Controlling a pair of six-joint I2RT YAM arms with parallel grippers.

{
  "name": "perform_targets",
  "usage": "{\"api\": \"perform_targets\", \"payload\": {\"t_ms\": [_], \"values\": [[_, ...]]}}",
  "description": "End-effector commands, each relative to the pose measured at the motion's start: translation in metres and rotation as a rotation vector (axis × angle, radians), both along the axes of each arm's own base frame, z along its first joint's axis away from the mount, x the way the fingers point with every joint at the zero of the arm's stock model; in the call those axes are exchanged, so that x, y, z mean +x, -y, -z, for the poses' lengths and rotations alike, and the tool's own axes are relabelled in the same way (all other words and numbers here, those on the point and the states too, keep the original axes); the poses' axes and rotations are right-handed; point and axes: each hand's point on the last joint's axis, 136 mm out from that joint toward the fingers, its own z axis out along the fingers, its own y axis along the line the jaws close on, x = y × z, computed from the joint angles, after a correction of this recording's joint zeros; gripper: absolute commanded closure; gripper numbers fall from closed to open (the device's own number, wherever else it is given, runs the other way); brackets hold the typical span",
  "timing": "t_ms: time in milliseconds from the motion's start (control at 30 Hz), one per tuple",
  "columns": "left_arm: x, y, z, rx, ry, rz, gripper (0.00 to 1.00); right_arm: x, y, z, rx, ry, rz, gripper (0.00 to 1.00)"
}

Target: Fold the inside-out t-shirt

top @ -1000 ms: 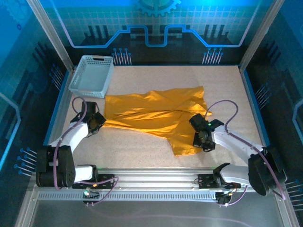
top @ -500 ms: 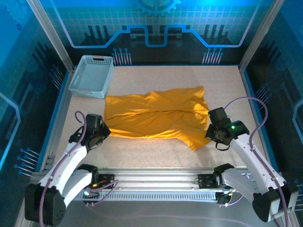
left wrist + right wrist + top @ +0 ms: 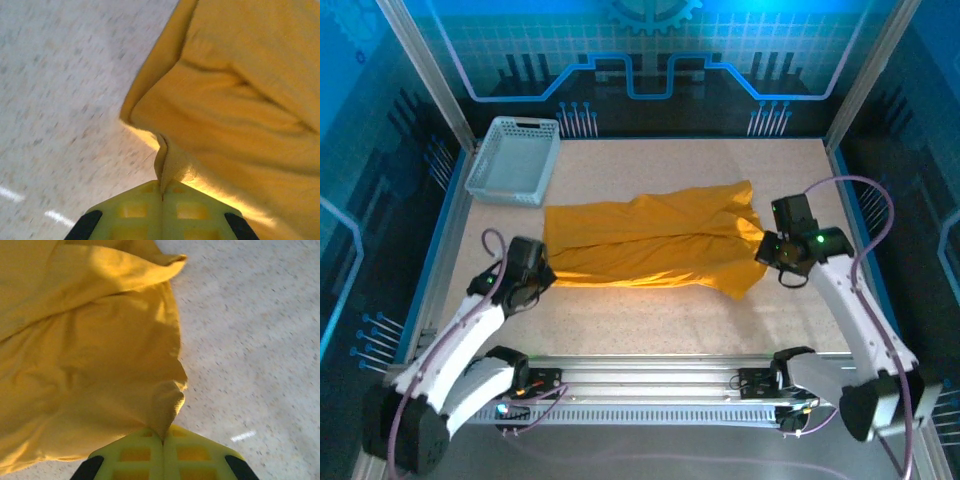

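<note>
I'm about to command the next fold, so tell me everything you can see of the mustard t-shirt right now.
The mustard t-shirt is plain soft cloth, no print showing, stretched as a wrinkled band across the table, with a long crease along its middle. The left end effector is shut on its left edge, the right end effector on its right edge, each pinching a small fold. Its middle rests on the table, apart from the lattice basket.
</note>
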Motion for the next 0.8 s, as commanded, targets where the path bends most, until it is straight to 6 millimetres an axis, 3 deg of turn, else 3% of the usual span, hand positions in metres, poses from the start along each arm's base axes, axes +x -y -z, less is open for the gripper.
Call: {"api": "perform_targets", "payload": {"t_ms": [0,167,333,600,767], "values": [[0.045,-0.007,-0.021,0.069,0.078,0.016,1.00,0.042,-0.007,-0.017,0.009,0.075,-0.049,0.97],[0.091,-0.017,-0.024,0.060,0.089,-0.011,1.00,0.095,-0.019,-0.021,0.003,0.090,-0.099,0.96],[0.119,-0.031,-0.012,0.055,0.058,-0.055,1.00,0.140,-0.019,-0.017,-0.030,0.070,-0.097,0.95],[0.143,-0.047,0.005,0.027,0.034,-0.096,1.00,0.192,-0.012,-0.010,-0.090,0.047,-0.070,0.96],[0.156,-0.045,0.010,0.019,0.035,-0.080,1.00,0.213,-0.009,-0.005,-0.117,0.035,-0.057,0.96]]}}
